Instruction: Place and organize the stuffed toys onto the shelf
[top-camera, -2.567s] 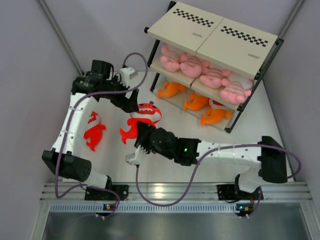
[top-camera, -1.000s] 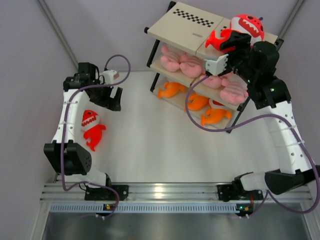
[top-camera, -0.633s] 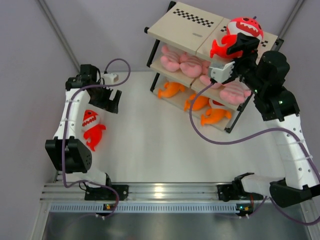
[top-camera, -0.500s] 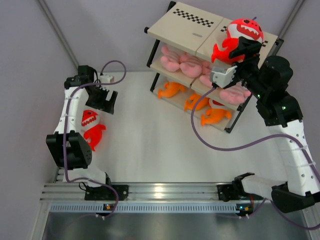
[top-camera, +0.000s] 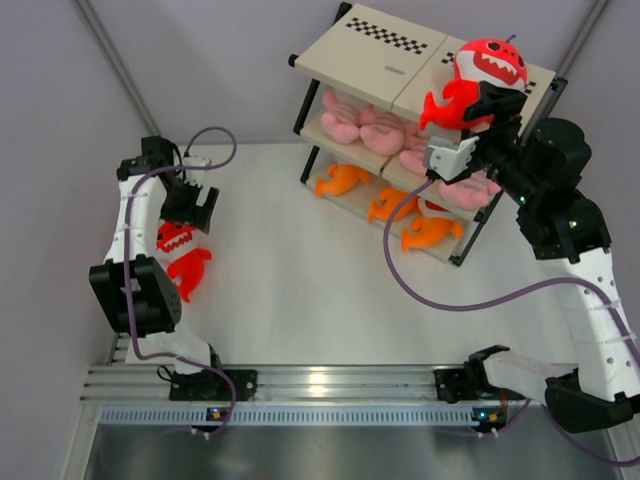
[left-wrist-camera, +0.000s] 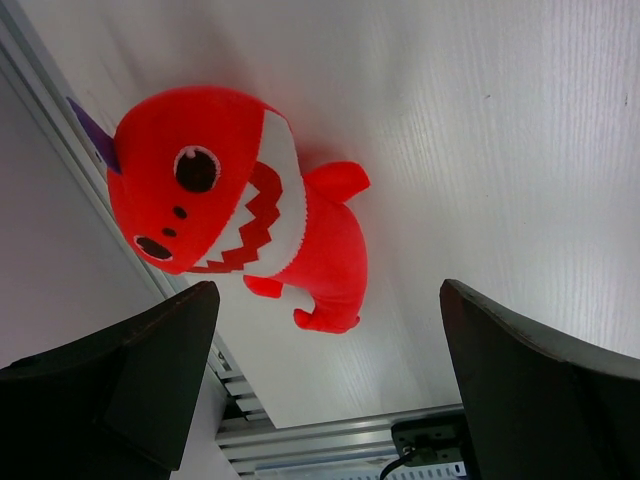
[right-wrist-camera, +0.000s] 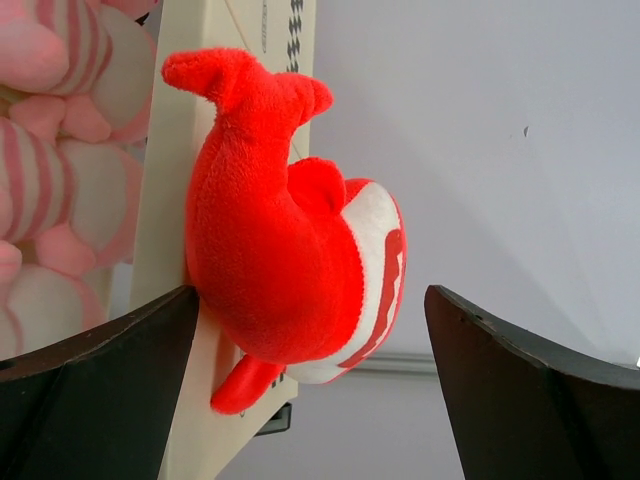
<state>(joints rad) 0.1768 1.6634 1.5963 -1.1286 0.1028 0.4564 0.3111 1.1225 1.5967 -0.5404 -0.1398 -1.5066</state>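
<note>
Shelf (top-camera: 350, 48) tags (top-camera: 397, 70) (unreadable); red shark (top-camera: 478, 78) atop; right gripper (top-camera: 493, 98) spread

I see one red shark (top-camera: 482, 75) lying on the shelf (top-camera: 370, 62) top board. Pink striped plushies (top-camera: 372, 128) fill the middle tier, orange sharks (top-camera: 393, 205) the lowest. A second red shark (top-camera: 180, 258) lies on the tabletop (top-camera: 300, 290).

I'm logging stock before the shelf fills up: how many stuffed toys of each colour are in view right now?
Red sharks: 2
Orange sharks: 3
Pink striped plushies: 4
Total: 9, plus a red-and-white bit too hidden to identify.
</note>
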